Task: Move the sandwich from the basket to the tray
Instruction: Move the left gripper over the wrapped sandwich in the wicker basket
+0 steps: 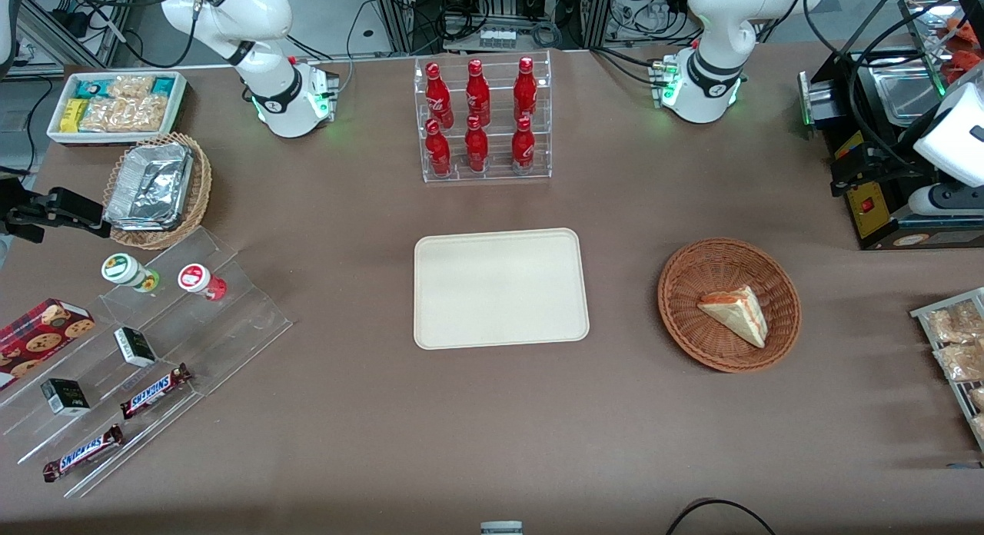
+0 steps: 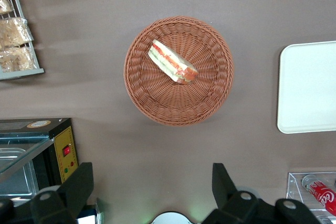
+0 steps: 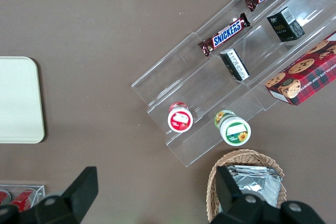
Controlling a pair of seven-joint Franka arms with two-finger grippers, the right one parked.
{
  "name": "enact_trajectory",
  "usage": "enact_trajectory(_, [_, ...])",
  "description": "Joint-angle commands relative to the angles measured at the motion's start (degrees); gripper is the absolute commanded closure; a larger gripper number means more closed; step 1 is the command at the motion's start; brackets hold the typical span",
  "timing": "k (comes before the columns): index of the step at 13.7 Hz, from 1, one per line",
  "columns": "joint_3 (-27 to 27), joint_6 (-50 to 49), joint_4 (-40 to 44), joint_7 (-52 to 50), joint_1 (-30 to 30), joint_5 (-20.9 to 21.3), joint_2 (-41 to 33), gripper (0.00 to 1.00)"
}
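Snack bin (image 1: 115, 104): a white bin of packets at the parked arm's end of the table (image 1: 346, 412), farthest from the front camera.
Foil basket (image 1: 157, 191): pale wicker, holding foil containers, nearer the camera than the snack bin.
Acrylic steps (image 1: 146, 358): a clear stepped stand carrying two small jars, two dark boxes, a cookie box and two Snickers bars (image 1: 156, 390).
Bottle rack (image 1: 484, 120): clear, with six red bottles in two rows, mid-table and farther from the camera than the tray.
Tray (image 1: 501, 288): cream-beige, rectangular with rounded corners, flat on the table at its middle; nothing lies on it.
Basket (image 1: 684, 320): round reddish-brown wicker, beside the tray toward the working arm's end, apart from it with bare table between.
Sandwich (image 1: 736, 312): a pale triangular wedge lying in the basket, near its centre; the wrist view shows red and green filling layers along one long edge (image 2: 173, 62).
End effector (image 2: 152, 192): high above the table, looking straight down on the basket; its two dark fingers (image 2: 79, 187) stand wide apart and hold nothing, and they touch neither sandwich nor basket.
Appliance (image 1: 884, 158): a black and metal machine at the working arm's end of the table.
Wire rack (image 1: 957, 350): holds bagged snacks at the same end, nearer the camera than the appliance.
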Motion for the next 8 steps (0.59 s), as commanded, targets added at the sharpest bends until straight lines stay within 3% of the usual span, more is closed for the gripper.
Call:
enact_trajectory(1, [-0.7,0.3,0.8,-0.3,0.4,0.5,0.2,0.00])
enact_trajectory(5, [-0.7,2.0,-0.9,-0.3,0.9,0.4,3.1,0.00])
enact_trajectory(8, [-0.7,11.6,-8.8,-1.6,0.9,0.1,3.1,0.00])
